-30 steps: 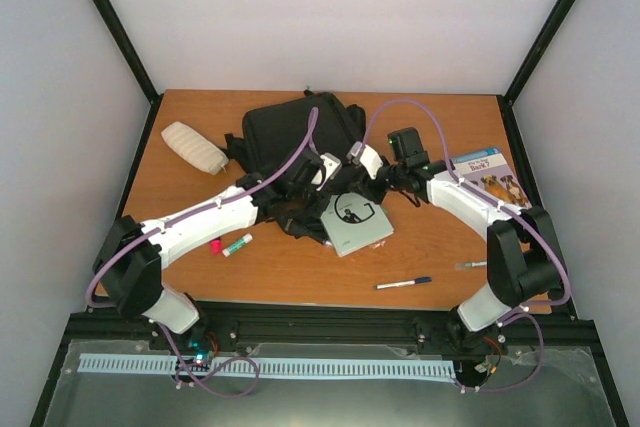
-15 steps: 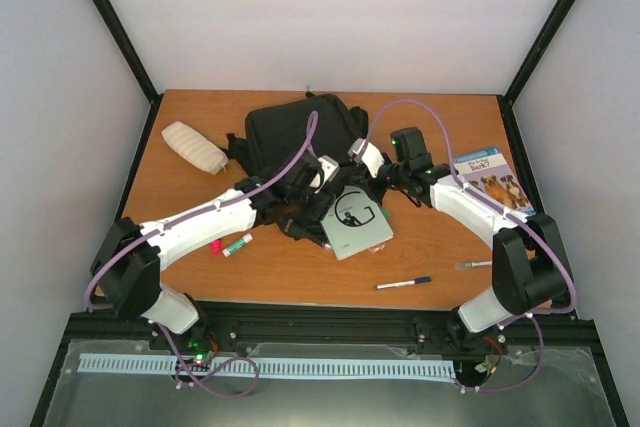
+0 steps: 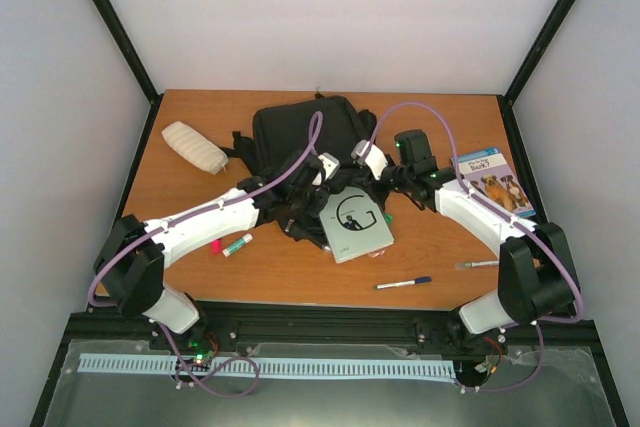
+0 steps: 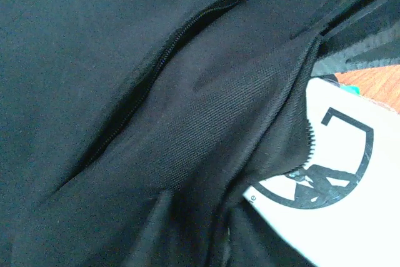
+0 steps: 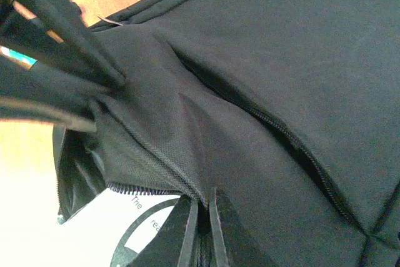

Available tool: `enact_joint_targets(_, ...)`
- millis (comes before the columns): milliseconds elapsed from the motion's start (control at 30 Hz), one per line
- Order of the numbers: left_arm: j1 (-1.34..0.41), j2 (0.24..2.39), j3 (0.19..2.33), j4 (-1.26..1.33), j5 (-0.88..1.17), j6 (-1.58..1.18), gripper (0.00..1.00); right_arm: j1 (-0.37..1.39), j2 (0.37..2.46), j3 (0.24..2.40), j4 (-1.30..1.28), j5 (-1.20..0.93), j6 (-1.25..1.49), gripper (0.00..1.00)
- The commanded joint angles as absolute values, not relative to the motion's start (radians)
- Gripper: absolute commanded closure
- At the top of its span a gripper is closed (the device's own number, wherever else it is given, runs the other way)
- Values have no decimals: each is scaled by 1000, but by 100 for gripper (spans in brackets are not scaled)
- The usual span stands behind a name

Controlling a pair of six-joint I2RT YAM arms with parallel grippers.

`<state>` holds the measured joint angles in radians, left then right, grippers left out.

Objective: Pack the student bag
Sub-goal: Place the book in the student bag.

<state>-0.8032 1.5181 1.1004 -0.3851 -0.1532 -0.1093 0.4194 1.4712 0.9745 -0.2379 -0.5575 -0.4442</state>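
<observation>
The student bag (image 3: 298, 135), a large black backpack, lies at the table's back centre. It fills the left wrist view (image 4: 94, 60) and the right wrist view (image 5: 300, 48). A white book with a black ring logo (image 3: 355, 222) lies at the bag's near edge, its far end under the zipped opening's lip (image 4: 350, 204) (image 5: 94, 229). My left gripper (image 3: 318, 175) (image 4: 206, 229) is opening at a fold of the bag's fabric; its fingers are dark and hard to make out. My right gripper (image 3: 365, 161) (image 5: 203, 217) is shut on the bag's opening edge just above the book.
A cream pencil pouch (image 3: 195, 147) lies at the back left. A pink-capped stick (image 3: 232, 244) lies front left. A pen (image 3: 403, 283) and a small clear item (image 3: 470, 265) lie at the front right. A dog-cover book (image 3: 492, 179) is by the right edge.
Both grippers have shifted slightly. The bag has slid a little right and its lip has come over the white book's far end.
</observation>
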Motion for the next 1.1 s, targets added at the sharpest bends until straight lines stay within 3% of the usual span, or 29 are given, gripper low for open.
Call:
enact_joint_targets(0,-793,1532,1114,-346,-132,-89,55,417,1419,978,-203,-617,-426,97)
enact_joint_targets(67,-793,1551,1121,-350,-128,-83,49,417,1421,981,-201,-625,-419,97)
enact_joint_targets(367,-793,1579,1140,-355,-185,-61,91,416,1422,980,-203,-628,-416,97)
enact_joint_targets(467,-793,1553,1149,-370,-205,-56,99,415,1412,978,-223,-624,-431,96)
enact_joint_targets(567,-793,1514,1161,-380,-210,-46,99,415,1386,977,-275,-626,-484,88)
enact_joint_targets(733,-793,1499,1186,-393,-204,-23,99,416,1325,966,-462,-620,-685,62)
enact_joint_targets(1067,-770,1504,1168,-359,-139,-55,99,432,1087,744,-630,-514,-1034,41)
